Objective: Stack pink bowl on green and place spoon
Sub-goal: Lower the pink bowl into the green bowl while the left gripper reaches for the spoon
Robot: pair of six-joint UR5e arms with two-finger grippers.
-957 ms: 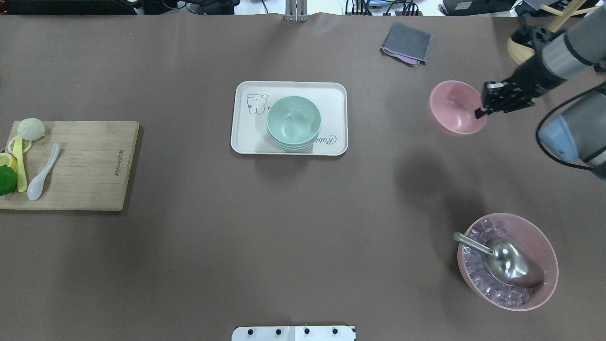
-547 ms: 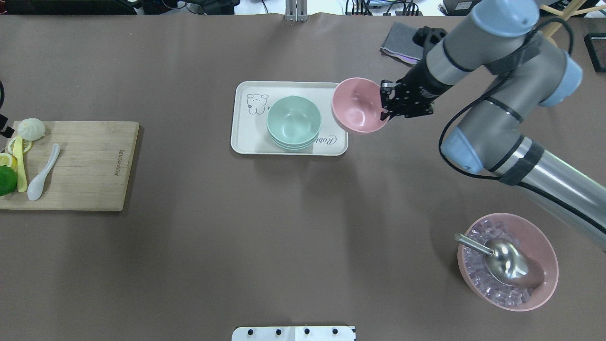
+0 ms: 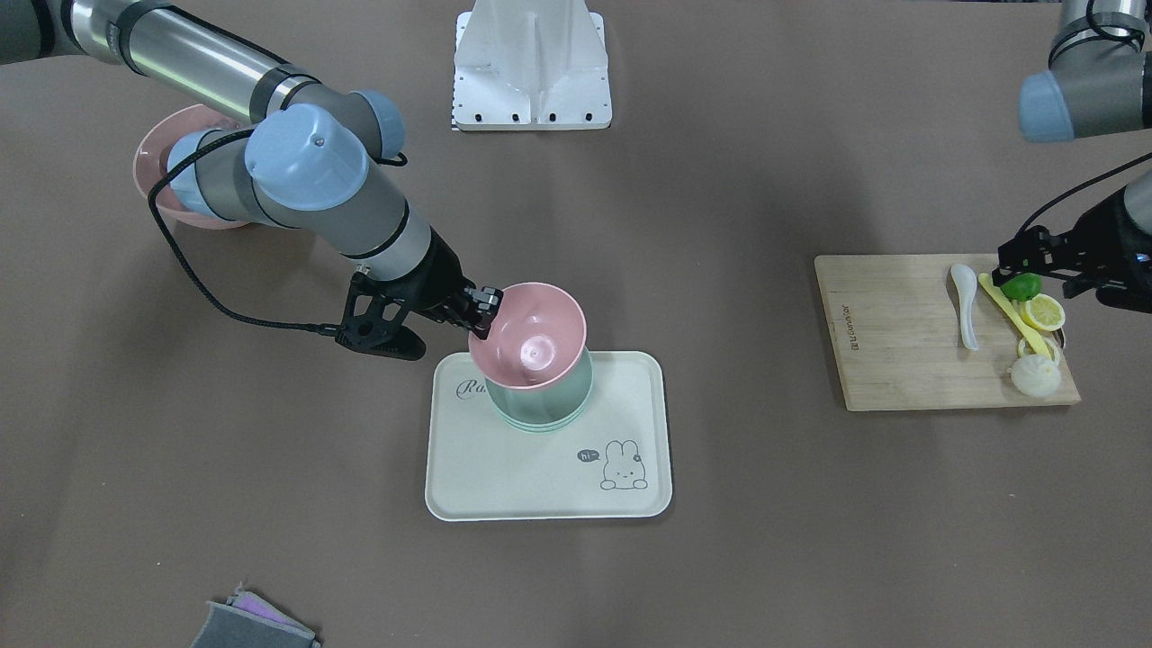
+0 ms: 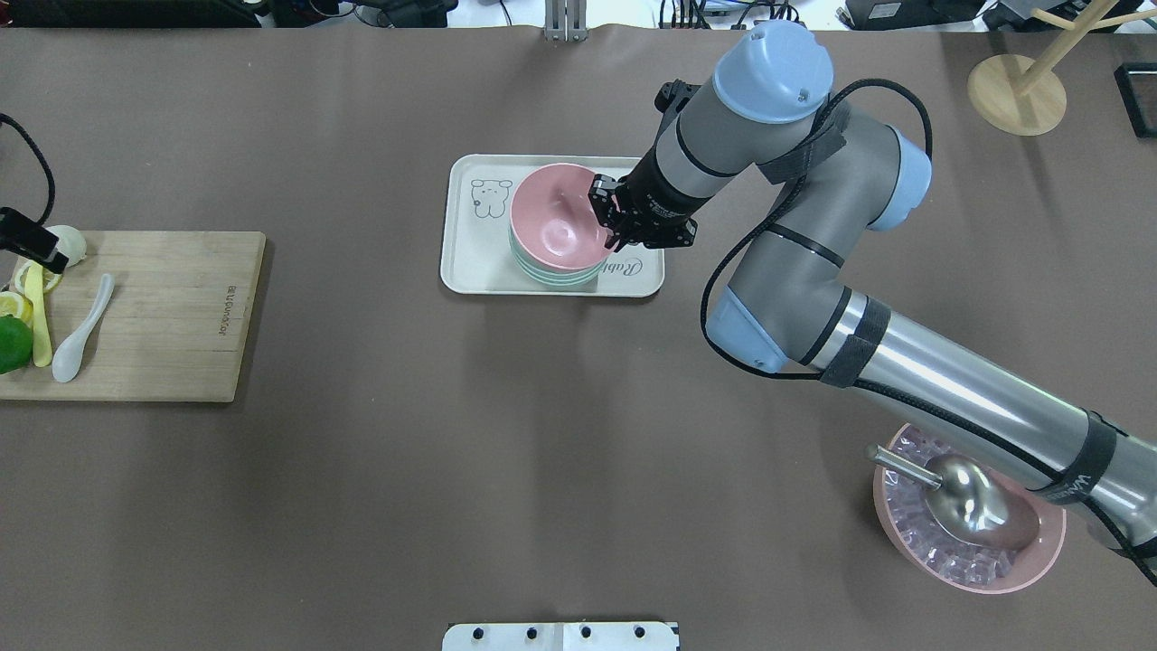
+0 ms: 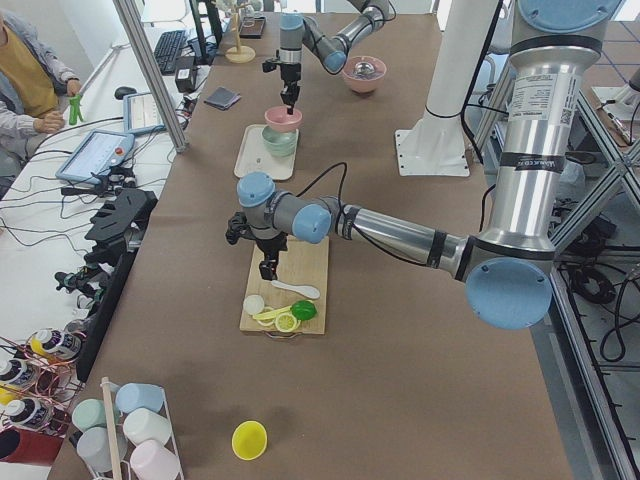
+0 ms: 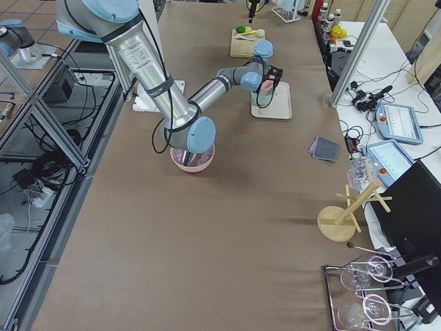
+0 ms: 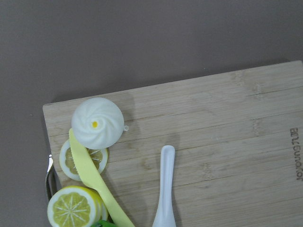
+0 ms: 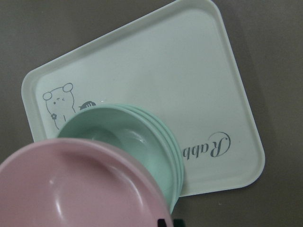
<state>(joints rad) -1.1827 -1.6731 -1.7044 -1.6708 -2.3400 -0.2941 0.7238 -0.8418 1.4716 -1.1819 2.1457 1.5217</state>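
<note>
Over the tray (image 4: 465, 271), the right gripper (image 4: 607, 217) is clamped on the rim of the pink bowl (image 4: 556, 226), holding it tilted just above the green bowls (image 3: 540, 407), ready to nest. At the cutting board (image 4: 172, 316), the left gripper (image 3: 1017, 265) hovers near the spoon (image 4: 81, 330), likely to fetch it; its jaws are wide apart.

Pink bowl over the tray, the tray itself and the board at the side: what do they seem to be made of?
Pink bowl: probably plastic or melamine; matte, even colour with soft highlights.
Tray: likely similar plastic; smooth cream surface with a printed cartoon.
Board: wood, perhaps bamboo; visible grain and jointed strips, no gloss.
</note>
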